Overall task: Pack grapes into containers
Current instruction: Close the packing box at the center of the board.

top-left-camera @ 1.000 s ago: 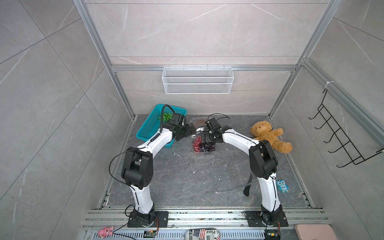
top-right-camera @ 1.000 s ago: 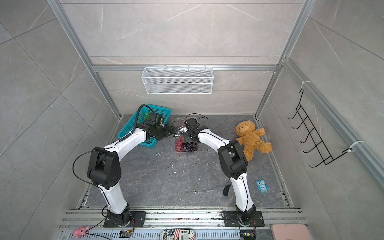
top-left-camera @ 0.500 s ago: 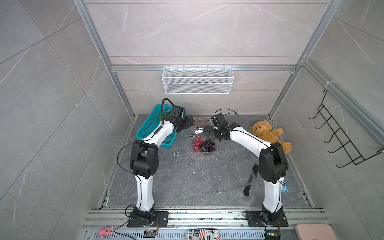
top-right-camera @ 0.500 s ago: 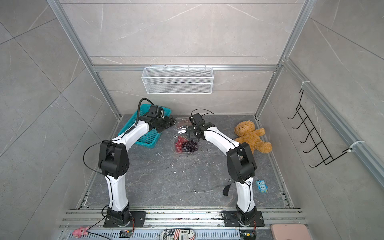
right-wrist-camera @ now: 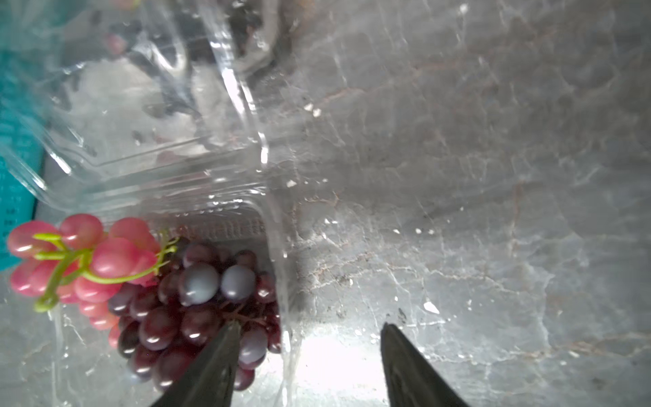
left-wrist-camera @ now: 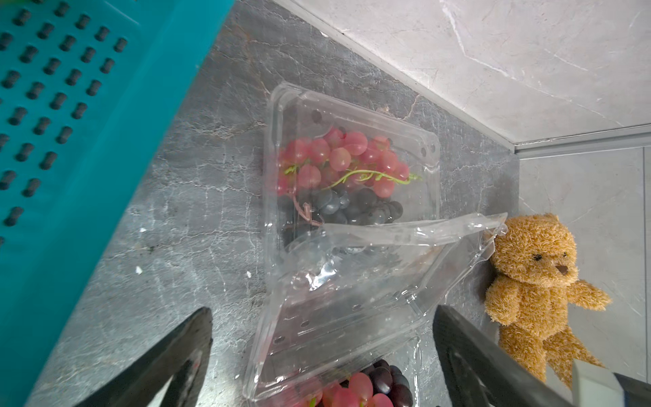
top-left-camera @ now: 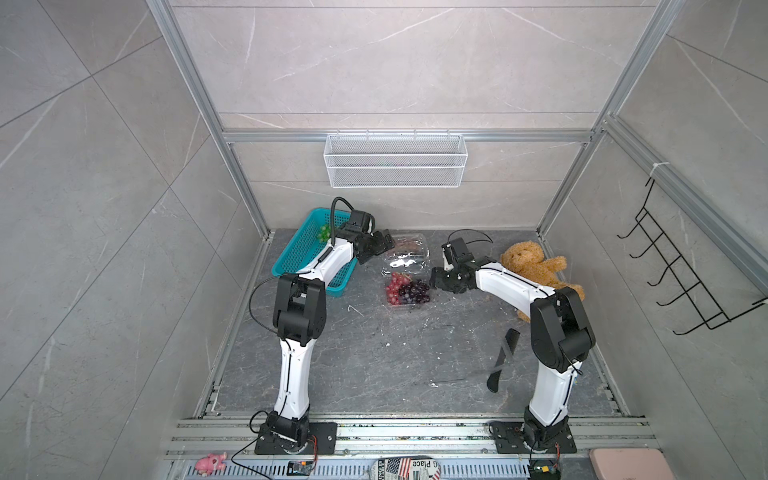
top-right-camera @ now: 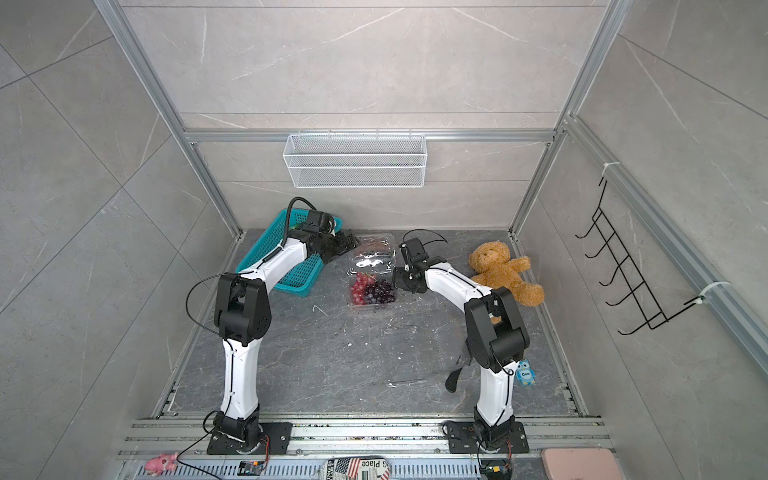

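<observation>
Outside the near edge, on the rail: pink toy (top-left-camera: 211, 461), flag-printed tin (top-left-camera: 405, 470), pink pad (top-left-camera: 629, 463), both arm bases.

Near right corner of the dark stone surface (top-left-camera: 374, 365): black strip (top-left-camera: 503, 359) lying beside the right arm. Blue owl figure (top-right-camera: 525, 372) at the right edge.

Centre of the surface: open clamshell container (top-left-camera: 411, 306), with a red grape bunch (top-left-camera: 392, 286) on its left side and a dark purple grape bunch (top-left-camera: 413, 293) on its right, both inside the tray. Clear lid (top-left-camera: 405, 266) standing open toward the far edge, crumpled.

Right gripper (top-left-camera: 435, 284) low at the right wall of that container, jaws partly apart and straddling the wall: one finger (right-wrist-camera: 211, 370) over the dark purple grape bunch, the other (right-wrist-camera: 412, 370) over bare stone. Nothing clamped; contact with the plastic not discernible.

Further back, just short of the far edge: second clamshell container (top-left-camera: 415, 241), with red and dark grapes (left-wrist-camera: 338, 158) showing through its clear top. Latched or merely covered: cannot tell.

Left gripper (top-left-camera: 380, 247) raised between the second clamshell container and the teal perforated basket (top-left-camera: 299, 266), jaws spread wide, empty.

Far left corner: the teal perforated basket, green grapes (top-left-camera: 323, 234) inside.

Right edge, toward the far corner: brown teddy bear (top-left-camera: 536, 266).

Far wall: white wire mesh basket (top-left-camera: 395, 166). Right wall: black hook rack (top-left-camera: 681, 282).
</observation>
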You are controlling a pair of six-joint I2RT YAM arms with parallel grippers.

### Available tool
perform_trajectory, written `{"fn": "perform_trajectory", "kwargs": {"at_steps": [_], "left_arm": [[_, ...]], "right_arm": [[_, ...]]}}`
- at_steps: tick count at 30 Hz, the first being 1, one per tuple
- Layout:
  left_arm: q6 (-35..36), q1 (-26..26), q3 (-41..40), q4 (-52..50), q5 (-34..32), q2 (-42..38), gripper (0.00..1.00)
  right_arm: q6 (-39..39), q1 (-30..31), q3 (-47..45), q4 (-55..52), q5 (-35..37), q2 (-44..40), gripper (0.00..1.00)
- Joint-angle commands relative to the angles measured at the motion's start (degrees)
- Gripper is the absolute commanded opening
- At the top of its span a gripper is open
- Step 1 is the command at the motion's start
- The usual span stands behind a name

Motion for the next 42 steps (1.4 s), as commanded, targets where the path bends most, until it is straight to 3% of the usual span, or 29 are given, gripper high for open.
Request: {"fn": "perform_trajectory", "kwargs": {"at_steps": [1, 11, 18, 25, 37, 42], "left_arm": [[0.6, 0.1, 2.6, 1.6, 3.1, 1.0, 0.99], [0.5, 0.1, 2.1, 5.4, 5.7, 1.5, 0.99], [0.8, 0.1, 2.0, 7.5, 7.5, 1.8, 0.99], [1.2, 0.1, 1.5, 9.1, 9.0, 1.1, 0.99], [3.9, 0.1, -0.5, 8.8, 10.1, -1.4, 0.99], [6.1, 0.2, -2.0, 8.6, 10.3, -2.9, 0.99]], "right_arm": [[-0.3, -0.5, -0.2, 2.9, -3.0, 1.0, 0.56], [-2.2, -0.7, 4.2, 1.9, -5.0, 6.7, 0.39], [-3.4, -0.7, 8.0, 0.8, -5.0, 9.7, 0.22], [-5.8, -0.7, 11.7, -0.5, -5.1, 12.0, 0.16], [-10.3, -0.7, 15.4, -0.5, -6.6, 14.0, 0.14], [-11.7, -0.7, 17.7, -2.2, -6.1, 14.9, 0.2]]}}
